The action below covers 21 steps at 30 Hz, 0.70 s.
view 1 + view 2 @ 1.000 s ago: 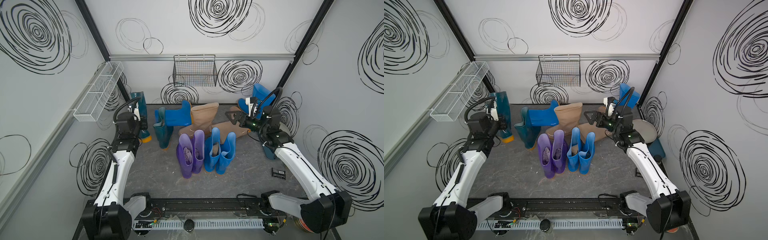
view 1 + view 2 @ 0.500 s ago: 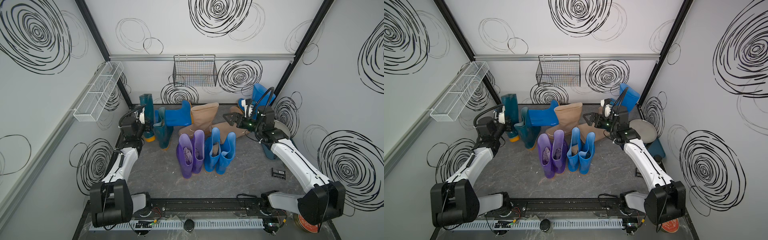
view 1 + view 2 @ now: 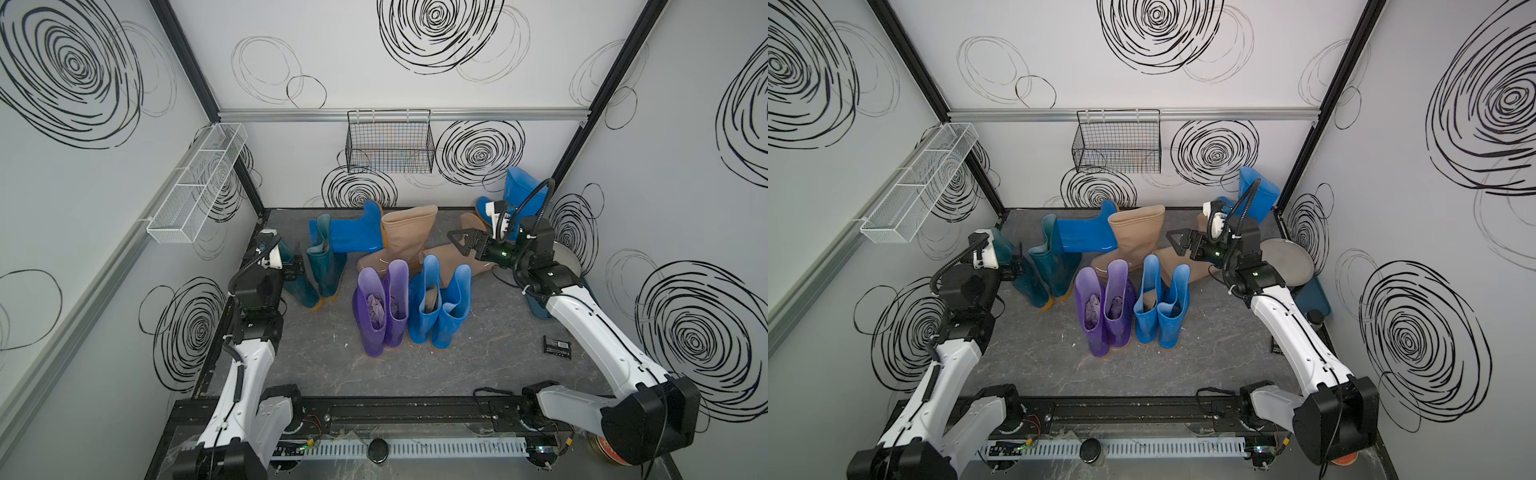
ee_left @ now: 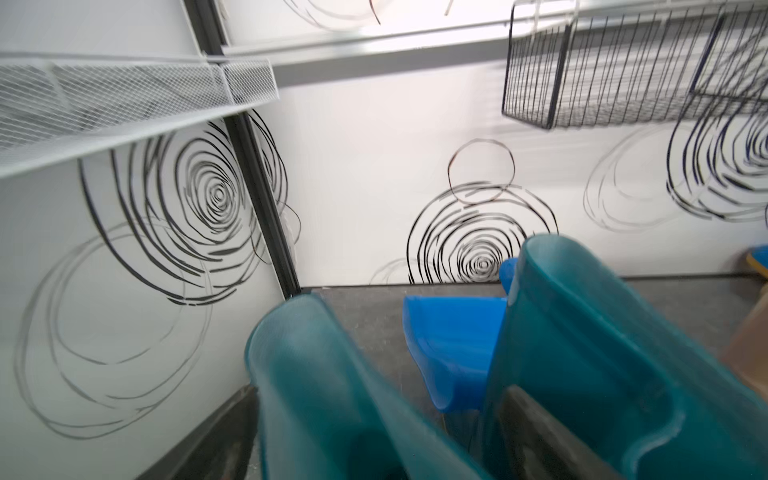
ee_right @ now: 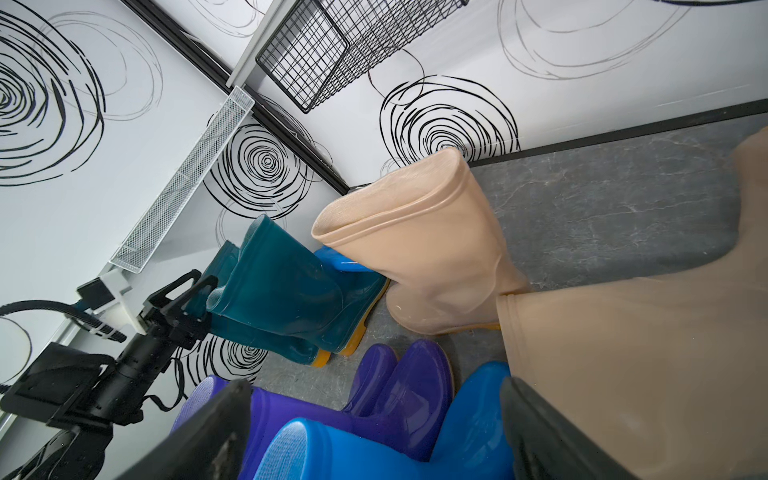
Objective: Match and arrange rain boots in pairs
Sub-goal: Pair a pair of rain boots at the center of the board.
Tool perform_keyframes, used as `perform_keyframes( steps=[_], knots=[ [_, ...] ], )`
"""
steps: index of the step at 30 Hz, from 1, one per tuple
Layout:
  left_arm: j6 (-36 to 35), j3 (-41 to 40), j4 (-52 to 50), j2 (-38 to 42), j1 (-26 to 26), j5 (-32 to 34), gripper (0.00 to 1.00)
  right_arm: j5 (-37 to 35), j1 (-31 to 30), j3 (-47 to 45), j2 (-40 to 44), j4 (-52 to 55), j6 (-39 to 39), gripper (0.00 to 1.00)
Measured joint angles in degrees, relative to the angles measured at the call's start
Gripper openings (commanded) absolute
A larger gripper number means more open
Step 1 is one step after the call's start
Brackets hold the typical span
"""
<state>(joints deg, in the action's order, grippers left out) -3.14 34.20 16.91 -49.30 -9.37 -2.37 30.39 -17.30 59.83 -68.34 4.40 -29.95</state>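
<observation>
Walls [image 3: 374, 62]: white, scrawled with black spirals.
Bench [image 3: 332, 374]: grey marbled top.
Back wall: black wire basket [image 3: 390, 143] on aluminium rail [image 3: 498, 113].
Side wall: white mesh shelf [image 3: 195, 187].
Light: soft, even.

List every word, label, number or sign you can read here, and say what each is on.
No text is readable in any view.
Too small to read: pale print on the small flat black packet lying on the grey floor.
Mostly hidden, unreadable: pale marks on the red-rimmed round disc beneath the right arm.

Both arms stretched forward, left fingers [image 4: 536, 432] wide apart, right fingers [image 5: 216, 432] likewise wide apart.
</observation>
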Motion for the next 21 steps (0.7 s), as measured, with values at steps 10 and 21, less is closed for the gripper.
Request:
perform_keyframes(
  steps=[10,21],
  knots=[
    [13.68,24.35,-29.07,0.68,3.65,9.14,0.99,-0.42,-0.96,0.00,0.15,-0.35,-0.17,0.96],
    [28.50,37.68,-50.73,-11.08,4.07,10.99,0.99,-0.48,-1.40,-1.42,0.37,-0.44,-0.17,0.97]
  ],
)
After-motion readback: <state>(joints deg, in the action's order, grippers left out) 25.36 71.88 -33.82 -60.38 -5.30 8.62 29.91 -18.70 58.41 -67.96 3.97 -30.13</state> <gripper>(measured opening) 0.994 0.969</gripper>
